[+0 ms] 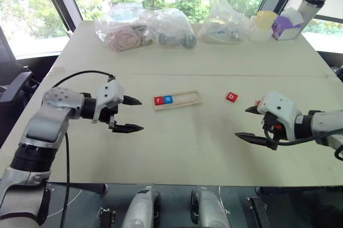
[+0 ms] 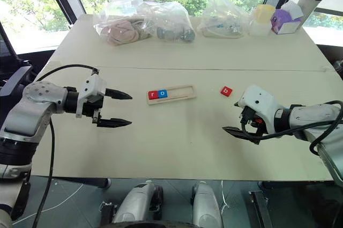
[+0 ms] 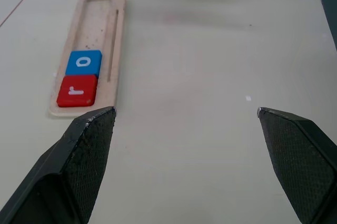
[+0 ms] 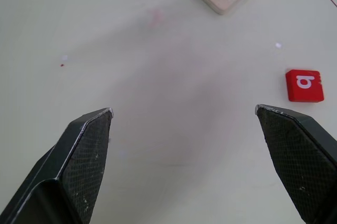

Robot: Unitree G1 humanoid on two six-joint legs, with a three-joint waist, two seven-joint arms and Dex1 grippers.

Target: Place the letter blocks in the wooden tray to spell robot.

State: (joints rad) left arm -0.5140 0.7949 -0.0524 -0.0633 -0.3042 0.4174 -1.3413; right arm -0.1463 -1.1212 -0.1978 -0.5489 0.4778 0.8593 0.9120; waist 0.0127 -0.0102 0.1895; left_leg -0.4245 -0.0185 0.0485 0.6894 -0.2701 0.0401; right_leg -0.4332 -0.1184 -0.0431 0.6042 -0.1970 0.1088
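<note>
The wooden tray [image 1: 185, 99] lies at the table's middle, with a red "r" block [image 1: 158, 100] and a blue "o" block [image 1: 168, 99] side by side at its left end; the rest of it is bare. A red "b" block [image 1: 231, 97] lies on the table to the tray's right. My left gripper [image 1: 141, 114] hovers open left of the tray, pointing at it, nothing between its fingers. In the left wrist view the tray [image 3: 113, 34] lies ahead of the fingers. My right gripper [image 1: 241, 123] is open and empty, near and right of the "b" block [image 4: 304, 85].
Along the table's far edge sit clear plastic bags [image 1: 123, 29] [image 1: 222, 21], a yellow container [image 1: 265, 20], a purple and white box [image 1: 286, 24] and a lidded cup [image 1: 311, 7]. A seam [image 1: 214, 75] crosses the table behind the tray.
</note>
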